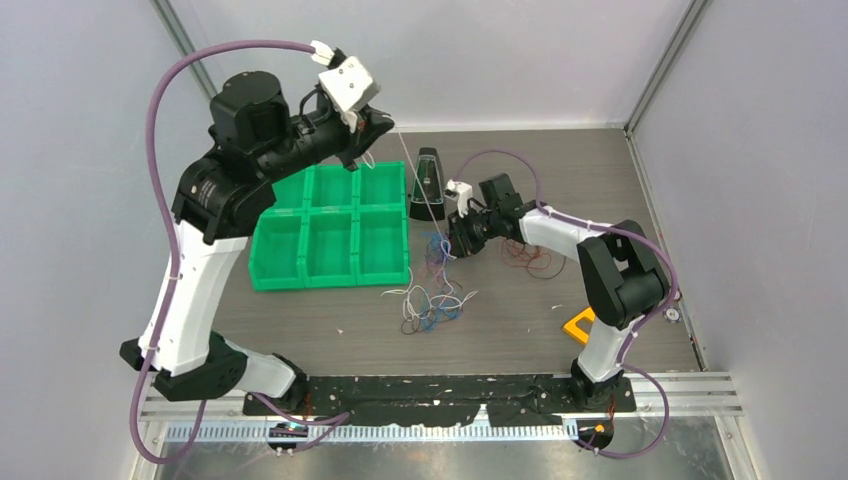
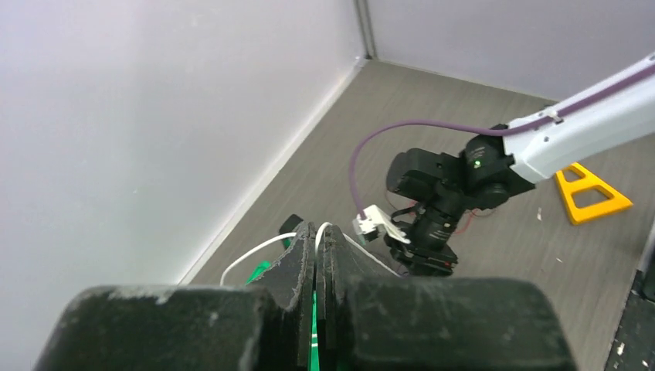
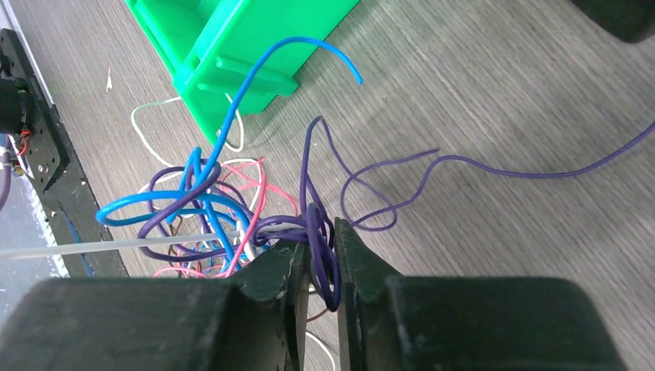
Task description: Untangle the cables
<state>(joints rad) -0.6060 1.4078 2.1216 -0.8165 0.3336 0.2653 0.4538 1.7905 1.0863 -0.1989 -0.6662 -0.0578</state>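
The cables (image 1: 432, 300) lie in a tangle of blue, purple, pink and white loops to the right of the green bins. My left gripper (image 1: 372, 125) is raised high over the bins' far edge, shut on a white cable (image 2: 247, 255) at its tips (image 2: 317, 232). That white cable (image 1: 420, 185) runs taut down to the tangle. My right gripper (image 1: 455, 240) is low at the tangle's far side. In the right wrist view its jaws (image 3: 320, 239) stand narrow, pinching loops of purple cable (image 3: 324, 263). A blue cable (image 3: 255, 85) arches up beside them.
A green tray of six bins (image 1: 305, 210) stands left of the tangle. A black wedge-shaped object (image 1: 428, 160) stands behind it. Loose red wires (image 1: 525, 258) lie under my right forearm. A yellow triangular piece (image 1: 580, 325) rests by the right arm's base.
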